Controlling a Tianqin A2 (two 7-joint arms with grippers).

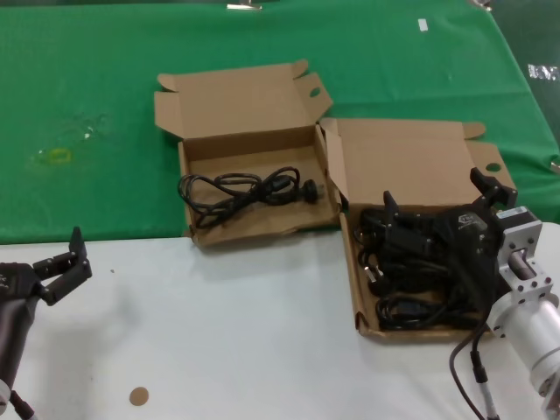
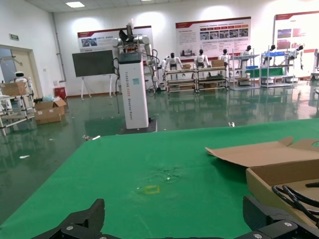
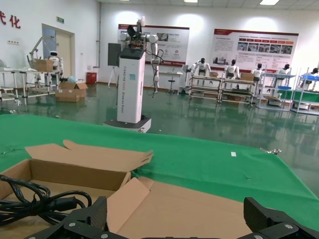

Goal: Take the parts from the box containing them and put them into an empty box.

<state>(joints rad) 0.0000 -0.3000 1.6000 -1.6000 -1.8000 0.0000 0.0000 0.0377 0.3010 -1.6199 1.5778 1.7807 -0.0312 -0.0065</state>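
The box containing the parts [image 1: 411, 333] stands at the right, lid [image 1: 402, 162] open, holding a pile of black power cords [image 1: 411, 284]. My right gripper [image 1: 437, 197] hangs open and empty just above that pile; in the right wrist view [image 3: 174, 221] its jaws stand wide apart before the lid [image 3: 199, 209]. The other box [image 1: 249, 229], with a wavy front wall, lies to its left and holds one coiled cord [image 1: 249, 188], also in the right wrist view [image 3: 45, 201]. My left gripper [image 1: 66, 262] is open and empty, parked over the white table at far left.
Green cloth [image 1: 87, 87] covers the far half of the table, with a yellowish mark [image 1: 52, 156]. The near half is white [image 1: 245, 332], with a small brown disc [image 1: 138, 395]. The right arm's cable [image 1: 468, 367] hangs near the front edge.
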